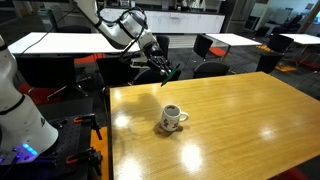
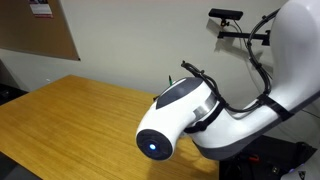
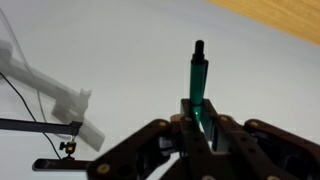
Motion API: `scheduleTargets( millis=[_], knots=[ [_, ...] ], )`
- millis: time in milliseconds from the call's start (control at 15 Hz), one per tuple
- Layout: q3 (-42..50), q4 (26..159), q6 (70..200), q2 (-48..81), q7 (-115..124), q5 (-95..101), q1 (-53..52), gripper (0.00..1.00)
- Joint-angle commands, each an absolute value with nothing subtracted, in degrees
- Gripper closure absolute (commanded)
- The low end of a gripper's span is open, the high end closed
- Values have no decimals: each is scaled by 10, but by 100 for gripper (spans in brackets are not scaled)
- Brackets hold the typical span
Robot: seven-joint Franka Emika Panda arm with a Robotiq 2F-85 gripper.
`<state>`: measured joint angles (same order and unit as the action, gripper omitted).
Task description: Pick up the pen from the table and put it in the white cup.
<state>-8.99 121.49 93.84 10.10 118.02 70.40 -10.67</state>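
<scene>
My gripper is shut on the thin green pen, which sticks straight out from between the fingers in the wrist view. In an exterior view the gripper hangs in the air above the honey-brown table, with the green pen at its tip. The white cup stands upright on the table, handle to the right, nearer the camera than the gripper. The cup is hidden in the wrist view and behind the arm in the exterior view that the arm fills.
White-topped tables and black chairs stand behind the wooden table. A corner of the tabletop shows at the top right of the wrist view. The robot base stands beside the table's near end.
</scene>
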Motion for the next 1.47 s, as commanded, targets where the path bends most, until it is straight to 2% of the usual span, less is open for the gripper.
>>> scheduleTargets(
  millis=[0, 1400],
  knots=[
    [-84, 1215, 932, 104, 1160, 712, -98, 97],
    [-74, 1155, 967, 220, 1184, 777, -88, 97]
  ],
)
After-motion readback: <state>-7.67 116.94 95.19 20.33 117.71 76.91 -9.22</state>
